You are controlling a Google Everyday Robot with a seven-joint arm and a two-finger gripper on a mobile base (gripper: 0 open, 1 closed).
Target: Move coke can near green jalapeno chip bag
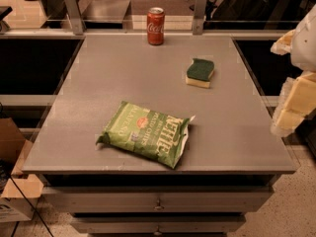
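Surface [118, 78] carries three items. Coke can [155, 26] stands upright at the far edge, roughly centred, just in front of the rail behind. Green jalapeno chip bag [145, 134] lies flat near the front edge, slightly left of centre and angled, with its lettering facing up. A green-and-yellow sponge [200, 72] rests on the right side, between the can's row and the bag's row, touching neither. Can and bag are well apart, with open surface between them. The pincer [295, 102] hangs at the right margin, beyond the surface's right edge and only partly in view; it holds nothing, and it is fully open. Assessment: the task is at its opening step, the approach to the can, and no part of the transfer is done. The next move calls for a reach across to the far edge, passing above or behind the sponge, and a side grip on the can's body, which is low and narrow and liable to tip if nudged. The can then needs carrying forward and setting upright just beside the bag, not on it.
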